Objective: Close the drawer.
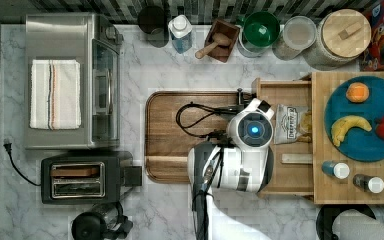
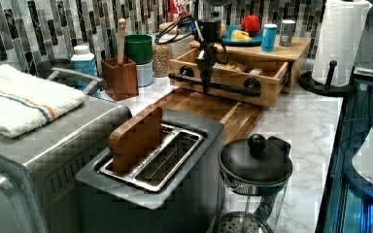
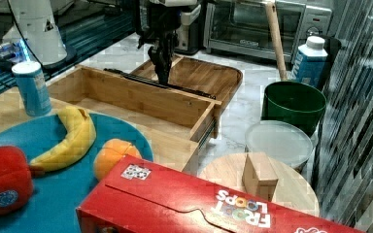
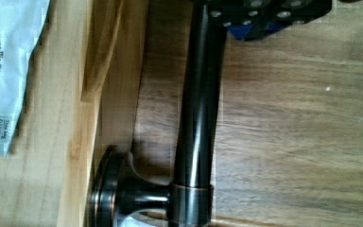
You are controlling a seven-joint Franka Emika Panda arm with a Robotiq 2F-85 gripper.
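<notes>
Drawer point(image 1: 285, 172) pulled out from under the light wood slab point(image 1: 320, 192), projecting over the cutting board point(image 1: 165, 135) on the marble bench point(image 1: 145, 75); left view shows it clearly open, black bar handle point(image 2: 223, 86) along its front. Gripper point(image 2: 206, 83) comes down at the handle, tips right at the bar in left view; right view point(image 3: 164, 73) has it at the same bar from behind the drawer. Fingers: clenched on the bar. Wrist view gives the bar point(image 4: 196, 118) close up with its round mount, dark board grain on one side, drawer front on the other. Top view shows the contents: snack bag point(image 1: 286, 125) inside, arm body covering the handle. Plate point(image 1: 365, 145) with banana on the slab
</notes>
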